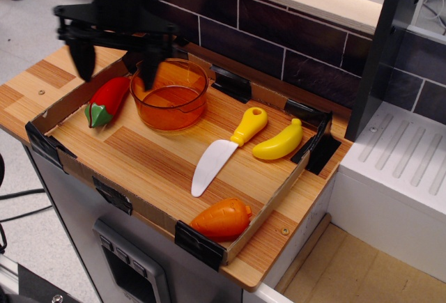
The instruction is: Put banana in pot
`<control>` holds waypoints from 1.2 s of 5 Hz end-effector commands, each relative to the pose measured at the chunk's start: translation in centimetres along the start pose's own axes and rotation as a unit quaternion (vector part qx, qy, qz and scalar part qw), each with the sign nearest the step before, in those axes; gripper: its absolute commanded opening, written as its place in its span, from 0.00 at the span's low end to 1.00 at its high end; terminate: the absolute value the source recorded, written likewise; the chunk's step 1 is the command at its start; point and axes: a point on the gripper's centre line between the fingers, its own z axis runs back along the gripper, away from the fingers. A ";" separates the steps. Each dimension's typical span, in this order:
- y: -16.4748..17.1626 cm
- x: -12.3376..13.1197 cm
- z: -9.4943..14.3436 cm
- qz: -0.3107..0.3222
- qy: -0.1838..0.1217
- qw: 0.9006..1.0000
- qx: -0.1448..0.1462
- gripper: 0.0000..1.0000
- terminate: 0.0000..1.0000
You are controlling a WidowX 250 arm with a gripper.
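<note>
Gripper (pixel 117 59) wide open, empty, above the pot (pixel 169 94)
Banana (pixel 279 141) lies beside the knife (pixel 226 150) handle, well apart from pot

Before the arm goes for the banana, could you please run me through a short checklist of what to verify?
1. Tool open: ok, fingers spread and empty.
2. Banana free to grasp: ok, lying flat by the tray's right wall, apart from the knife.
3. Pot upright and empty: ok.
4. Tool near banana: not ok, it hangs over the pot's left side, far across the tray.
5. Path clear: cannot tell, height above the pot rim is unclear.
</note>
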 end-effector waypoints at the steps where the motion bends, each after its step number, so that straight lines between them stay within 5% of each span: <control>1: -5.1 0.2 1.0 -0.023 -0.043 0.998 -0.026 1.00 0.00; 4: -12.7 0.4 -1.6 -0.135 -0.029 0.987 -0.086 1.00 0.00; 6: -15.7 1.2 -2.5 -0.127 -0.013 0.986 -0.110 1.00 0.00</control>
